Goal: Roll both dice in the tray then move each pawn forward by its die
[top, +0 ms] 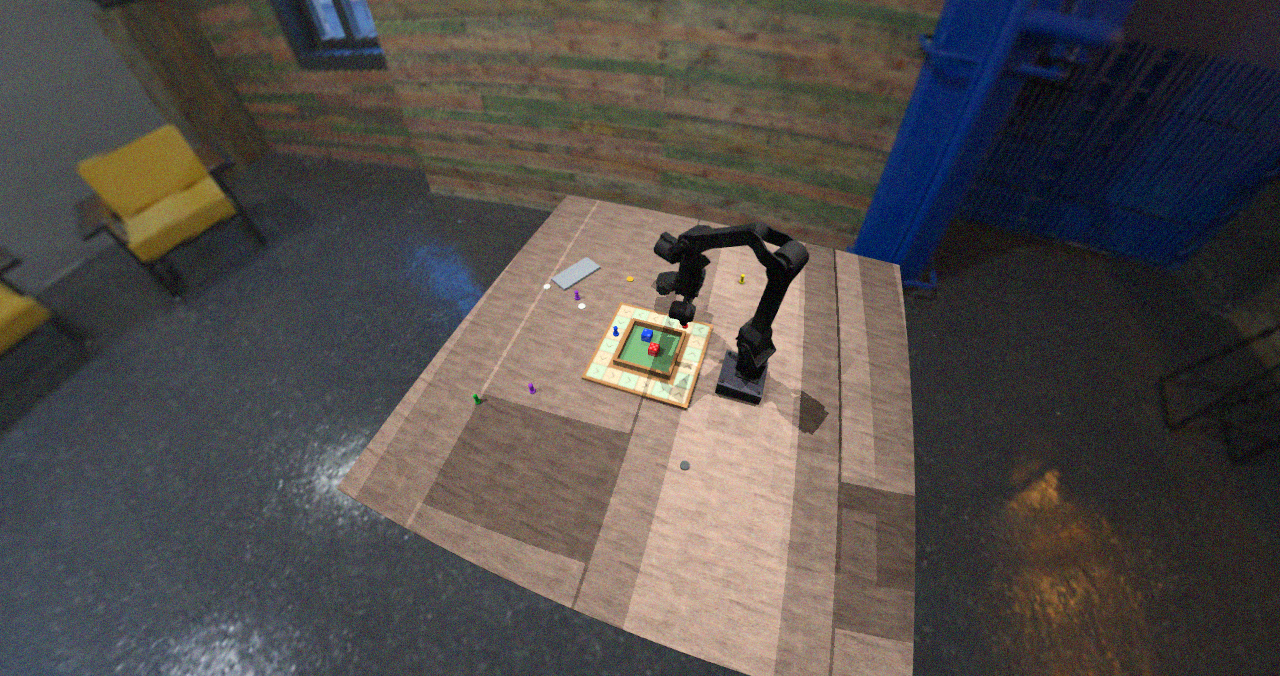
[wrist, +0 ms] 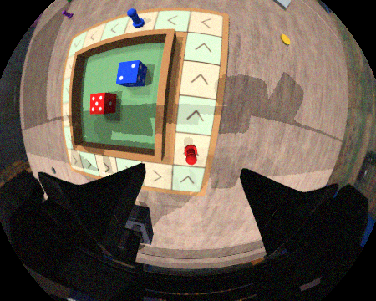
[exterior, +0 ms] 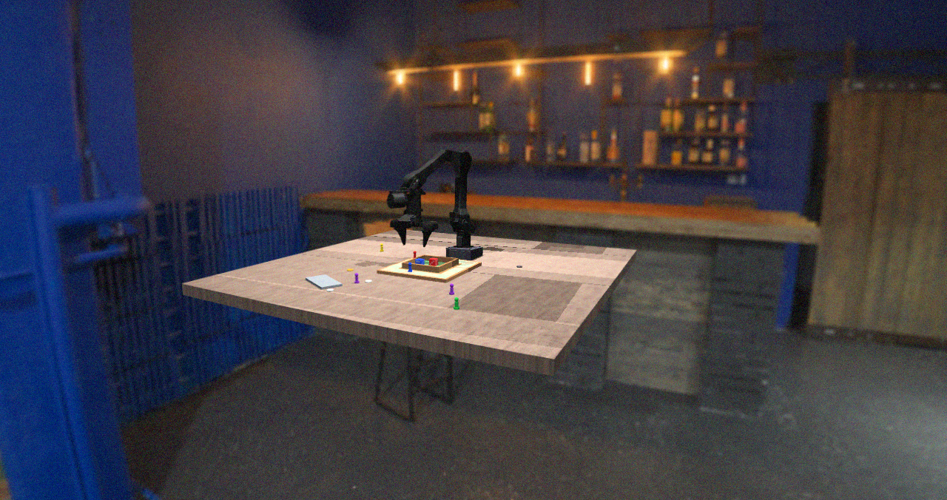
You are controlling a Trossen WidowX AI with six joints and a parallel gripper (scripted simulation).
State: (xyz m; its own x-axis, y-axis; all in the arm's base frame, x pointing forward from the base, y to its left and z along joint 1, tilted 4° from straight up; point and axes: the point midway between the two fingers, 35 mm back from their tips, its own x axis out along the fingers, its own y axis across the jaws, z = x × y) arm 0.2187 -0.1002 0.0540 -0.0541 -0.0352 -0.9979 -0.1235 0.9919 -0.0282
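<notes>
Red pawn (top: 686,326) (exterior: 414,254) (wrist: 190,155): upright on the arrowed track of the board (top: 687,403) (exterior: 430,277) (wrist: 223,46), outside the tray (top: 642,371) (exterior: 423,268) (wrist: 167,84), one square past a corner square. Claw (top: 673,300) (exterior: 414,245) (wrist: 195,172) spread wide above it, holding nothing.

Step (judged): release and withdraw. Rise straight up with fingers wide, no sideways drift, since the pawn could tip and the tray wall is near. Whether its count is complete, cannot tell from this position alone. Blue pawn (top: 615,331) (exterior: 410,268) (wrist: 134,18), on the track beside another side of the tray, probably next: grip centrally, lift clear, advance two squares, set upright.

Counts:
- Dice in tray: 2. Red die (top: 653,349) (exterior: 433,261) (wrist: 100,104) reads five; blue die (top: 647,335) (exterior: 420,261) (wrist: 131,73), two.
- Pawns on board: 1 red, 1 blue.
- Well apart from tray, on desk (top: 760,493) (exterior: 265,285) (wrist: 271,146): 2 purple pawns (top: 531,388) (exterior: 451,289) (wrist: 68,14), 1 green pawn (top: 477,399) (exterior: 456,303), 1 yellow pawn (top: 742,279) (exterior: 381,248).
- Discs beyond tray: 2 white discs (top: 581,306) (exterior: 368,281), 1 yellow disc (top: 630,279) (exterior: 349,270) (wrist: 285,39), 1 dark disc (top: 684,465) (exterior: 519,266) (wrist: 53,170).
- Grey slab (top: 576,273) (exterior: 322,282) (wrist: 283,2): 1.
</notes>
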